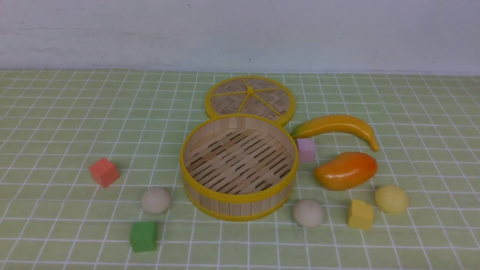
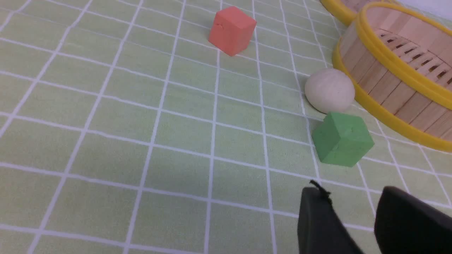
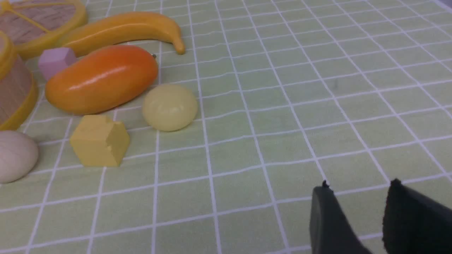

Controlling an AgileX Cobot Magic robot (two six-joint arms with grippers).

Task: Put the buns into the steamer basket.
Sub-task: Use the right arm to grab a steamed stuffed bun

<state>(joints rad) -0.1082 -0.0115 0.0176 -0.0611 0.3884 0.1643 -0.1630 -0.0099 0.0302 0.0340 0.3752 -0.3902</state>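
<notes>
Front view: the steamer basket [image 1: 238,210], the landmark, sits upright on the checked surface [image 1: 67,135], its mouth facing up; being round, it has no long axis, though its floor slats run diagonally. Behind it lies the woven lid [image 1: 228,88]. One beige bun [image 1: 156,200] lies to the basket's left, near its front; the other beige bun [image 1: 308,213] lies just beside its front right; the pale yellow bun [image 1: 391,199] lies well to its right, beyond the yellow cube [image 1: 360,214]. The surface shows open cloth to the basket's left, past the red cube [image 1: 104,172], and to its far right. Neither arm appears.

Left wrist view: the left gripper [image 2: 340,190] hangs with its fingers apart, nothing between them, on the near side of the basket, near the green cube [image 2: 342,139]. Wide open cloth adjoins.

Right wrist view: the right gripper [image 3: 360,183] shows its fingers likewise apart and unladen, well away from the basket, over open cloth.
</notes>
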